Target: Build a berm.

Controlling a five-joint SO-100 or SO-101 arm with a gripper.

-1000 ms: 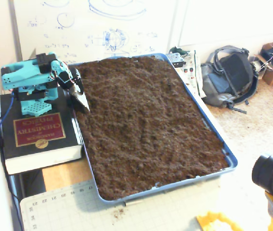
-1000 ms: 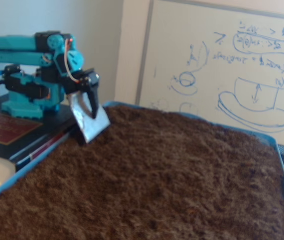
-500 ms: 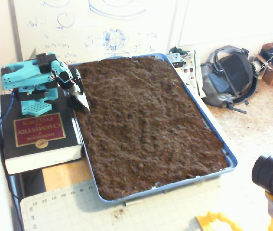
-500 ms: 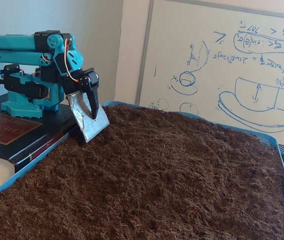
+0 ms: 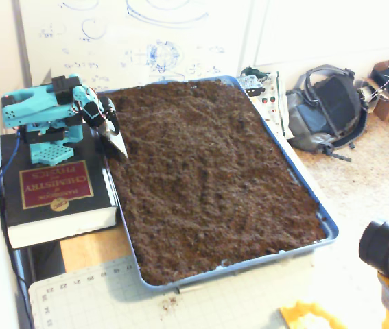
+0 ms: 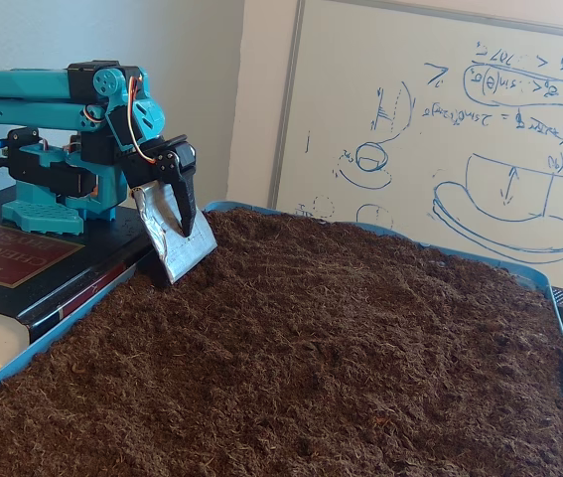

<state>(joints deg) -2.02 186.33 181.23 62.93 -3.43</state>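
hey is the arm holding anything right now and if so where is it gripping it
A thin silvery metal blade sits at the gripper, its upper part against the black finger. Whether it is clamped or fixed on cannot be told.

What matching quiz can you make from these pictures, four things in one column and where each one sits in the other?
Things:
1. arm
2. soil
3. backpack
4. tool

Places:
A. on the floor beside the table
B. filling the blue tray
C. standing on a thick book
D. at the soil's edge by the tray's corner

Pairs: 1-C, 2-B, 3-A, 4-D
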